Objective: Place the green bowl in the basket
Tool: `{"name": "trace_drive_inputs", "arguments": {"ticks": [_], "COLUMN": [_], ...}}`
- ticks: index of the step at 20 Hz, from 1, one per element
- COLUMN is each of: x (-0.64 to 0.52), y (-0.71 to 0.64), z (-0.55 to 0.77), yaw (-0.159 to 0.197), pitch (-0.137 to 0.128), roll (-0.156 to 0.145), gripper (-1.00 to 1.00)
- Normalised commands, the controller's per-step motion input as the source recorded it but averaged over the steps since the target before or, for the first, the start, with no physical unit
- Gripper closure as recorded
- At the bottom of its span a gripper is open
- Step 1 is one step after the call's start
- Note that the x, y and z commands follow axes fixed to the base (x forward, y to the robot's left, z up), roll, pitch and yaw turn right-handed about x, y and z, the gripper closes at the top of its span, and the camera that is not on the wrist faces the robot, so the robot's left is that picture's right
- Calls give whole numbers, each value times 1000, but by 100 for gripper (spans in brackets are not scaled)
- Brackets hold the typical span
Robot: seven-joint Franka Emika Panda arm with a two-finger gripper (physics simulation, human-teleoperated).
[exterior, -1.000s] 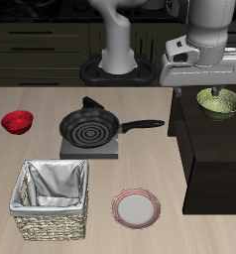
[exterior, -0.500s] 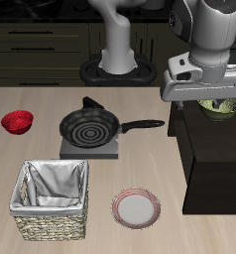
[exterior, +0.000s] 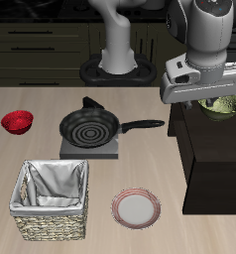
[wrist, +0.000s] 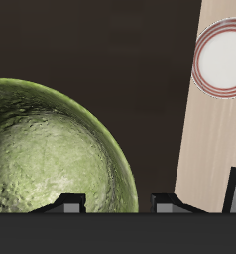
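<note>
The green bowl (exterior: 222, 108) stands on the dark raised cabinet (exterior: 214, 159) beside the table, partly hidden by my hand. In the wrist view the green bowl (wrist: 51, 149) fills much of the frame, olive with a speckled inside. My gripper (exterior: 217, 101) is low over the bowl. In the wrist view the gripper (wrist: 118, 203) is open, with the bowl's rim between its two fingers (wrist: 70, 202); I cannot tell whether they touch it. The wicker basket (exterior: 53, 227) with its white cloth lining stands near the table's front edge, far from the bowl.
A black frying pan (exterior: 90, 127) sits on a grey board mid-table, handle toward the cabinet. A red bowl (exterior: 18, 121) lies at the far side of the table from the cabinet. A pink-rimmed plate (exterior: 136, 207) lies beside the basket and shows in the wrist view (wrist: 225, 55).
Over the last second my gripper came down onto the green bowl and now covers part of it. In the last half second it barely moved.
</note>
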Motion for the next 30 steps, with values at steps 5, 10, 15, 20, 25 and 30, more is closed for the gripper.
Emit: {"name": "trace_drive_inputs", "arguments": {"ticks": [5,10,15,20,25,30], "x": [-14,-32,-65,-94,-131,-167], "y": [-112,-135,-183,-234,-406,-439], "z": [50,61,171,173,144,-110], "yaw": [-11,-1,-15,-14,-5,53], "pitch": [-5,-18,-35,-23,-20,11], "roll": [2,-9,-15,-26,-36,-26], "gripper": [100,100,100,100,100,100]}}
